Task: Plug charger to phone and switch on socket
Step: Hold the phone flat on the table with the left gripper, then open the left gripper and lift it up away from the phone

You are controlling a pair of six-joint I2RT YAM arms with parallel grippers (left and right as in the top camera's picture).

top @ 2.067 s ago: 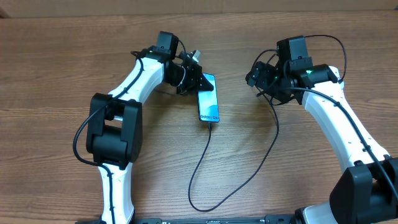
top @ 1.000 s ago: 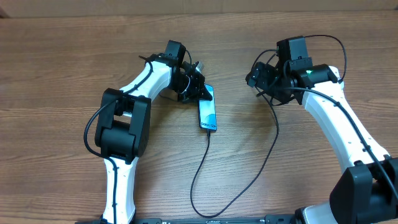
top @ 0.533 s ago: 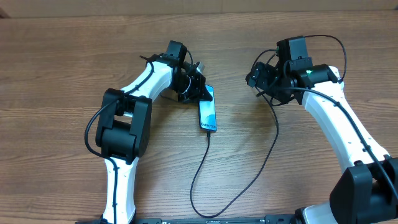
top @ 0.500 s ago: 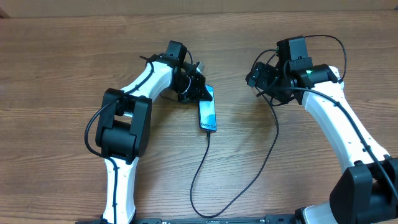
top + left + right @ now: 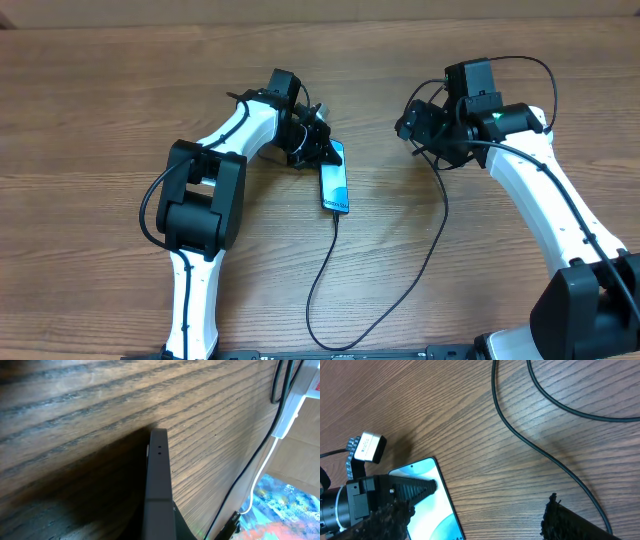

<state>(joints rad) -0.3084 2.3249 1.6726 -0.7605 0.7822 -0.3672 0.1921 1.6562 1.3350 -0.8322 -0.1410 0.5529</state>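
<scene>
The table (image 5: 100, 100) is of brown, strongly grained wood. The phone (image 5: 335, 185), a slim rectangle with a lit blue-teal screen and a dark edge pierced by two tiny holes, is seen near the middle of the table, tipped up on one long side. Its top end is pinched by the left gripper (image 5: 318, 148), and a ribbed black finger (image 5: 415, 489) is laid on the screen. The fingers (image 5: 570, 522) of the right gripper (image 5: 412, 122) are spread wide and nothing is held. The charger (image 5: 325, 270), a thin black cable, is plugged into the phone's lower end. The white socket (image 5: 292, 405) is glimpsed at the edge of the left wrist view.
</scene>
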